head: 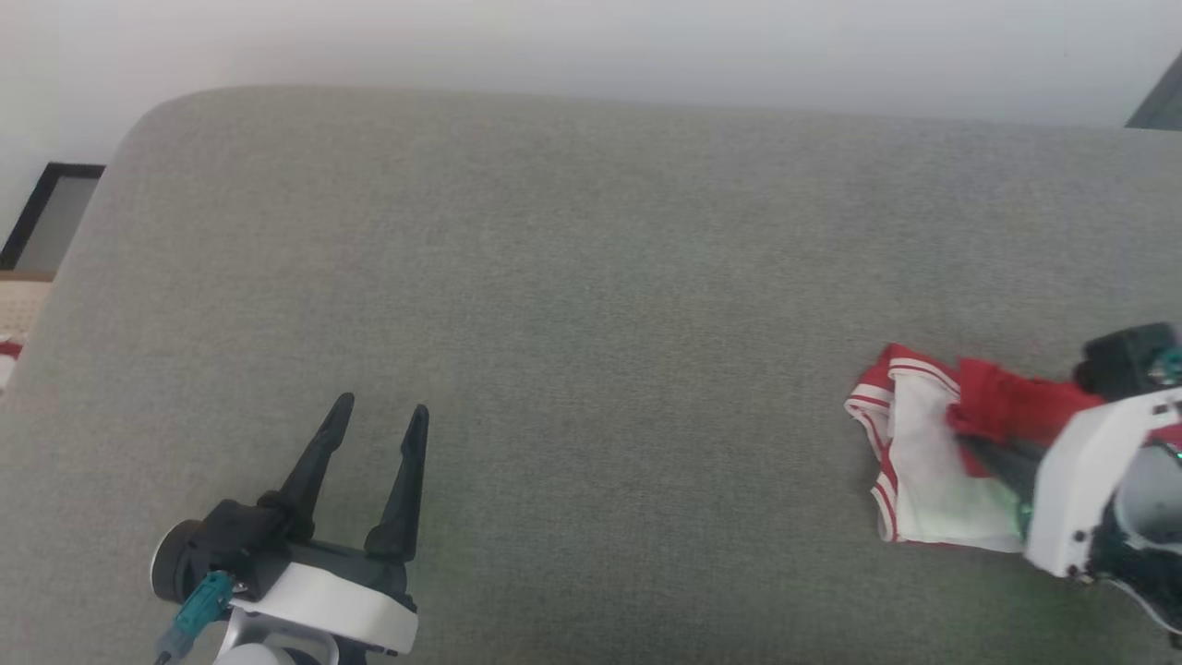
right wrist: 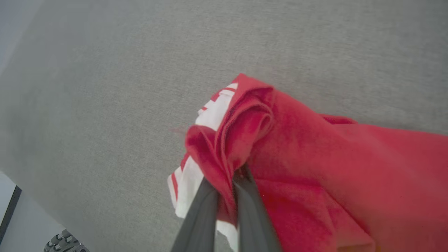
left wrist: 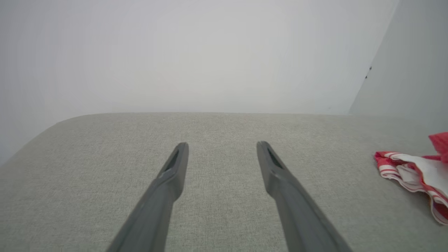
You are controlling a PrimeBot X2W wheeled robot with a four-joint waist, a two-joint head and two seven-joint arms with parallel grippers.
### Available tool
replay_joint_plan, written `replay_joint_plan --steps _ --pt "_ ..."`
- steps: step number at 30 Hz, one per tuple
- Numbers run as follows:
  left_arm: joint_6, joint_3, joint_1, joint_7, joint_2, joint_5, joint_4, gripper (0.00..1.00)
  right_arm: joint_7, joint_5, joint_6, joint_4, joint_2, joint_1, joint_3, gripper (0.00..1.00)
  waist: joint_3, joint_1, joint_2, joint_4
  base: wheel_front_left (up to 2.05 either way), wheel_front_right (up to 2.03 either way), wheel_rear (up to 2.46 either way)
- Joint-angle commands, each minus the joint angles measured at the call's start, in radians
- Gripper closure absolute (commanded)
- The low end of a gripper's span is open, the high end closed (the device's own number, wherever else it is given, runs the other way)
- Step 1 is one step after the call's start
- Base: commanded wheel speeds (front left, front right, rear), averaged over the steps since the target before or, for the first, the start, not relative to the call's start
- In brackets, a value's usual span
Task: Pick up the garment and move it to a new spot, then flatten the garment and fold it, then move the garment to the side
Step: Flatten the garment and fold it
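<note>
Right tool (right wrist: 238,173) has its two dark fingers pinched together on a bunched red fold of the garment (right wrist: 315,157), which wraps around their tips. From that pinch the cloth spreads away on the grey padded surface (head: 591,305): red fabric beside and behind the fingers, and a white panel edged with red and white stripes ahead of them. No lettering can be read, since the cloth is crumpled over itself.

In the head view the tool's white wrist housing covers the near part of the garment (head: 923,471), and the frame edge cuts off the rest. The fingertips themselves are buried in the fold.

Left tool (head: 381,406) sits well apart from the garment, its fingers spread wide over bare grey fabric with nothing between them. A teal connector (head: 199,614) hangs at its wrist. From its own camera, the striped edge of the garment (left wrist: 413,168) lies far off to the side.

Beyond the surface's far edge is a pale wall (head: 591,46). A black-framed panel (head: 55,212) stands past the rounded corner beyond the left tool.
</note>
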Motion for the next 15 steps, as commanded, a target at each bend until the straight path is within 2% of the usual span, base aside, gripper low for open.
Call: replay_joint_plan --steps 1,4,13,14,15 --pt "-0.002 -0.002 -0.01 -0.005 0.001 -0.003 -0.004 0.0 0.005 -0.008 0.0 -0.005 0.009 -0.018 0.006 1.0 0.009 0.0 0.0 0.01 0.0 0.0 0.0" --pt "-0.002 -0.008 -0.019 -0.005 0.001 -0.002 -0.001 0.0 0.004 -0.018 0.0 0.013 0.024 -0.033 0.033 1.0 0.019 0.0 0.0 0.025 0.0 0.0 0.0" --pt "-0.002 -0.017 -0.041 -0.005 -0.004 0.004 0.019 0.0 -0.06 -0.064 0.0 0.1 0.016 -0.057 0.101 1.0 0.028 0.0 0.0 0.036 0.0 0.0 0.0" --pt "-0.002 -0.016 -0.039 -0.005 -0.001 0.002 0.022 0.0 -0.072 -0.059 0.0 0.105 0.019 -0.06 0.104 0.81 0.026 0.0 0.0 0.032 0.0 0.0 0.0" --pt "-0.002 -0.013 -0.036 -0.005 0.0 0.0 0.025 0.0 -0.081 -0.055 0.0 0.109 0.021 -0.064 0.108 0.52 0.023 0.0 0.0 0.027 0.0 0.0 0.0"
